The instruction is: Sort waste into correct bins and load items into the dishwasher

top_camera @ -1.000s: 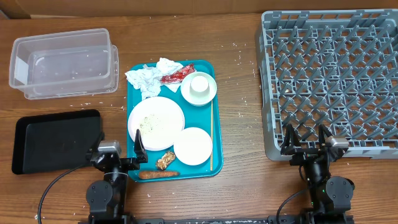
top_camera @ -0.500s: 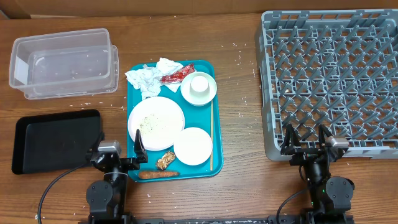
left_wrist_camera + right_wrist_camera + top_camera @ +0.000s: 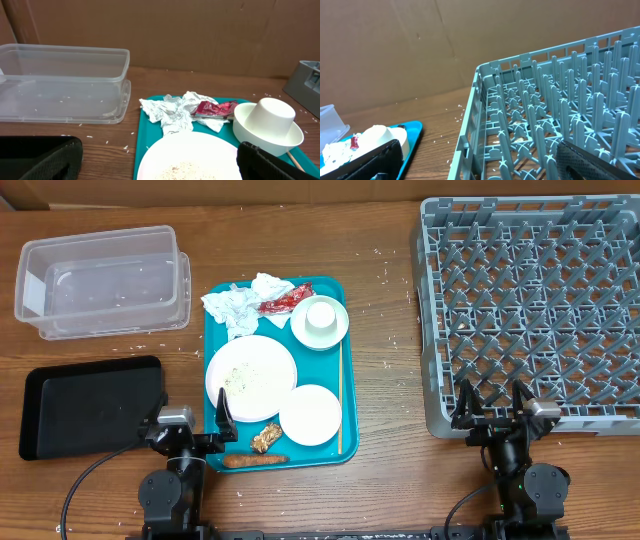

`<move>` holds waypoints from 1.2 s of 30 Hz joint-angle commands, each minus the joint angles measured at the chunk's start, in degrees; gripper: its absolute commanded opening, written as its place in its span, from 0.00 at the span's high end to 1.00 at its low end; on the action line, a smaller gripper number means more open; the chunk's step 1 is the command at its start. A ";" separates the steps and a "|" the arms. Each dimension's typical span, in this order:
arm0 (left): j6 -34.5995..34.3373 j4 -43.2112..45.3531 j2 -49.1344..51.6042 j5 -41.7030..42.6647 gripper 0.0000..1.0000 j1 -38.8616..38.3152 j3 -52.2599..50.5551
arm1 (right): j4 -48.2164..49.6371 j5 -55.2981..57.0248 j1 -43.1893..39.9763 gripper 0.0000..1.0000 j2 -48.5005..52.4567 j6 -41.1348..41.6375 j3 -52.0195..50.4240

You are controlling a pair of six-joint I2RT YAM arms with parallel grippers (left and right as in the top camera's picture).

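The teal tray [image 3: 331, 284] on the middle of the table [image 3: 385, 330] carries a clump of crumpled white tissues [image 3: 238, 306] and one red wrapper [image 3: 283, 302], its print too small to read. It also holds one bowl [image 3: 300, 332] with one cup [image 3: 322, 313] upside down in it, one large plate [image 3: 262, 392] dusted with rice [image 3: 243, 377], one small plate [image 3: 310, 414], one stick [image 3: 340, 395], one brown lump [image 3: 266, 437] and one orange carrot [image 3: 254, 461]. One clear tub [image 3: 103, 282] and one black tray [image 3: 90, 405] sit at left and one grey pegged rack [image 3: 530, 310] at right, while the left gripper [image 3: 192, 412] and right gripper [image 3: 491, 405] hang at the near edge, fingers spread, holding nothing.
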 commanded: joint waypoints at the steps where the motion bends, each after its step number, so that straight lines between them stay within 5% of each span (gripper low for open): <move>1: 1.27 -0.09 -0.59 -0.15 0.00 0.33 -0.20 | 0.35 0.59 0.31 0.00 -0.46 -0.42 -0.59; 22: -0.02 0.63 -0.59 1.11 0.00 0.28 -0.20 | 0.35 0.59 0.31 0.00 -0.46 -0.42 -0.59; 30: -20.09 2.56 -0.59 15.61 0.00 0.24 -0.20 | 0.35 0.59 0.31 0.00 -0.46 -0.42 -0.59; 36: -27.52 18.25 -0.59 18.34 0.00 0.24 -0.20 | 0.35 0.59 0.31 0.00 -0.46 -0.42 -0.59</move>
